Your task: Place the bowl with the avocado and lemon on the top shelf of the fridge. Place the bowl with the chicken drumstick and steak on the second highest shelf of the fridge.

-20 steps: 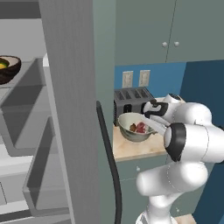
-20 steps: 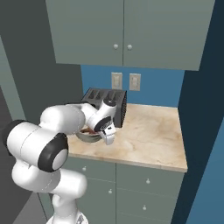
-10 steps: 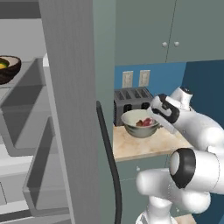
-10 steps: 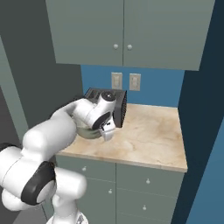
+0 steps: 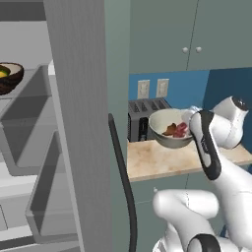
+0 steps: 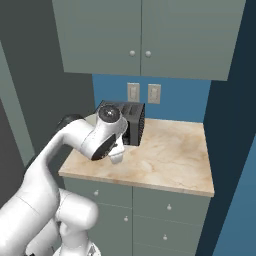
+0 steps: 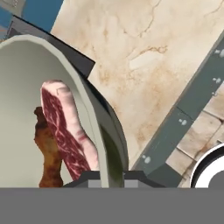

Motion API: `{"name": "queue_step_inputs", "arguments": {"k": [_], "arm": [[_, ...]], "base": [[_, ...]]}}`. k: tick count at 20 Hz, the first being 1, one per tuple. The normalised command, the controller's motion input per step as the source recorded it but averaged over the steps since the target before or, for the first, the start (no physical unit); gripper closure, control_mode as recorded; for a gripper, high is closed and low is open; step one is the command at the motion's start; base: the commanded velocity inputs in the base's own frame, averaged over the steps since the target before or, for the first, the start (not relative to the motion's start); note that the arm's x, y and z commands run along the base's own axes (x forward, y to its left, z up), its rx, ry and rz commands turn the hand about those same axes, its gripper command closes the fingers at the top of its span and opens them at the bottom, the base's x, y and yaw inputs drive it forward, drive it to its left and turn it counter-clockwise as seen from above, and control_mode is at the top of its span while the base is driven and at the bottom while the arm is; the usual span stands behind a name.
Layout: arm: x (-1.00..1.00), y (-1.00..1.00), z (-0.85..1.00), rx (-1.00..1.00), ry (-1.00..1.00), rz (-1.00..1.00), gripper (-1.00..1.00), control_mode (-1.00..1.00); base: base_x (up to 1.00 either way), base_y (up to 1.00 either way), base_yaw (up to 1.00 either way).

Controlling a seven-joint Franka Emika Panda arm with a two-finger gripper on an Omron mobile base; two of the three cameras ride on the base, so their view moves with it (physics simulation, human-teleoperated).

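Observation:
A pale grey-cream bowl (image 5: pixel 170 129) hangs above the counter (image 5: pixel 162 160) in front of the toaster, with my gripper (image 5: pixel 191 127) shut on its right rim. In the hand view the rim (image 7: pixel 89 113) runs between my fingertips (image 7: pixel 107 177). Inside lie the red marbled steak (image 7: pixel 65 127) and the brown chicken drumstick (image 7: pixel 46 151). The dark brown bowl (image 5: pixel 10 78) with the yellow lemon (image 5: pixel 3 73) stands high inside the open fridge at the far left. The avocado and the shelf under that bowl are cut off by the frame's edge.
The open fridge door (image 5: pixel 83 123) with its dark handle (image 5: pixel 123 182) stands between the fridge interior and the counter. A black toaster (image 6: pixel 127 120) sits at the counter's back left under two wall outlets (image 6: pixel 142 93). Closed cabinets (image 6: pixel 145 35) hang overhead; a dark blue wall (image 6: pixel 232 150) bounds the right.
The pale bowl has risen off the counter in my shut gripper. My arm has stretched upward and its elbow has swung low.

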Motion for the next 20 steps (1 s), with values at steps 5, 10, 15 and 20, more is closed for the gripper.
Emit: {"name": "queue_step_inputs", "arguments": {"k": [5,10,15,20], "arm": [[-0.82,-0.10,0.89,0.00,-0.07,-0.16,1.00,-1.00],[-0.49,0.00,0.77,0.00,0.05,-0.10,1.00,-1.00],[-0.05,0.00,0.26,0.00,0.08,-0.01,1.00,-1.00],[0.00,0.00,0.00,0.00,0.00,0.00,1.00,1.00]], "base": [[0.00,0.00,0.00],[0.00,0.00,0.00],[0.00,0.00,0.00],[-0.41,-0.22,0.00]]}}
